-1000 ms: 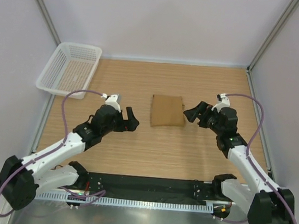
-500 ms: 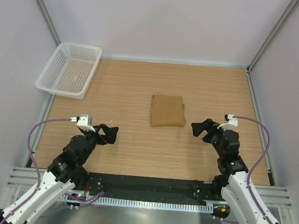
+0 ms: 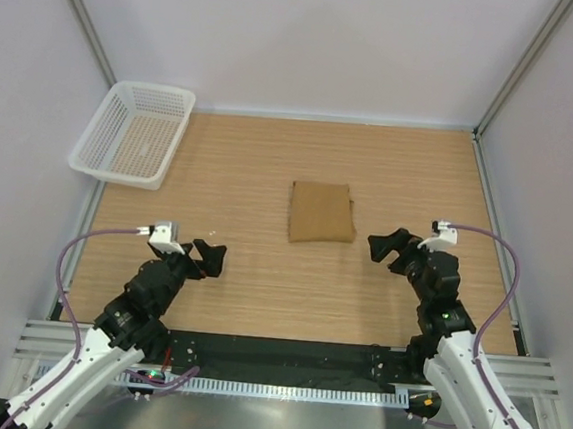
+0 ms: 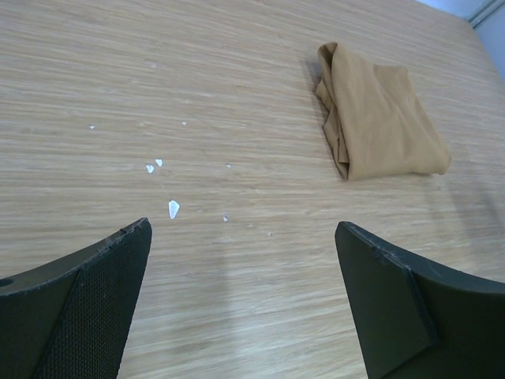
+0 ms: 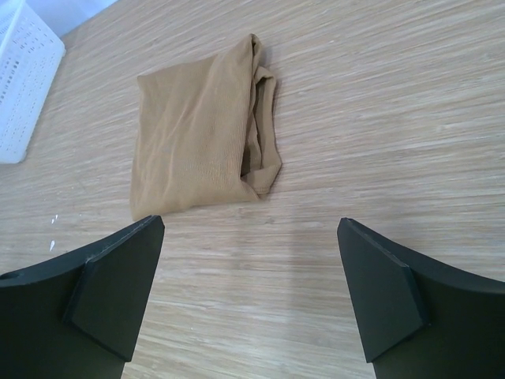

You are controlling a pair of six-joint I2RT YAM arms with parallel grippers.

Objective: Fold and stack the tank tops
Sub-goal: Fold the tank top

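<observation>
Looking at one tan-brown tank top (image 3: 322,214), folded up into a tidy rectangle and lying flat on the wooden table (image 3: 260,292), well off to the right of the white mesh basket (image 3: 133,133) and a bit nearer the arms than it. Can make out the layered edges bunched along one side of the fold in both wrist views. Spotted the left gripper (image 3: 209,259) hovering nearer the arms than the basket and slightly to its right, with jaws spread wide and hanging loose, touching no cloth. Same deal for the right gripper (image 3: 389,250): way off to the right of the basket, further right than the top, wide open, gripping nothing, clear of the cloth. Also noticed a few tiny white flecks (image 4: 173,208) on the wood, nearer the arms than the basket.
</observation>
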